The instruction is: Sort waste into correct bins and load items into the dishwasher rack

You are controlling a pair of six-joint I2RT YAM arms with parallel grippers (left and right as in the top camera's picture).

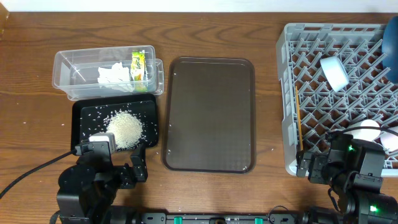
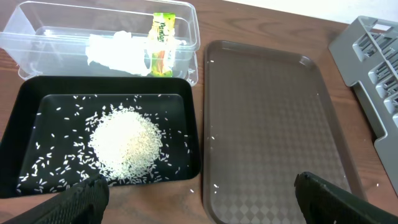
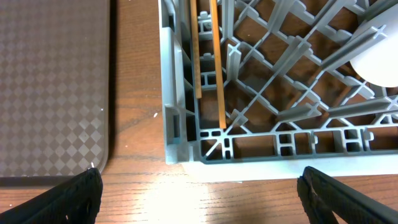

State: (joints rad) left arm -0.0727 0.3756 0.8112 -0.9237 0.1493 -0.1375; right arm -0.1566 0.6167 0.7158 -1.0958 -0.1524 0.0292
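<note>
Overhead: waste binned, dishes racked, arms at the counter's near edge

Overhead, the crumpled tissue (image 1: 113,74) and the yellow-green snack wrapper (image 1: 138,64) sit in the clear tub (image 1: 62,68). The rice (image 1: 126,129) lies heaped in the black tray (image 1: 84,127) just in front of it, beside the brown serving tray (image 1: 211,112).

A few stray grains dot the counter (image 1: 31,118) around the black tray. They look tiny, loose and light, likely easier to sweep than to pinch.

In the grey dishwasher rack (image 1: 287,74) are the white bowl (image 1: 334,71), the blue dish (image 1: 392,46) at the frame's edge, and a pale cup (image 1: 365,129) partly hidden by the right arm.

The wooden chopsticks (image 3: 216,62) lie along the rack's left wall. Slim, stiff and light, they could roll or slip through the lattice, so a grip near mid-length, across both sticks, looks safest.

The left gripper (image 2: 205,199) and right gripper (image 3: 202,193) both show their fingers spread wide, holding nothing.
</note>
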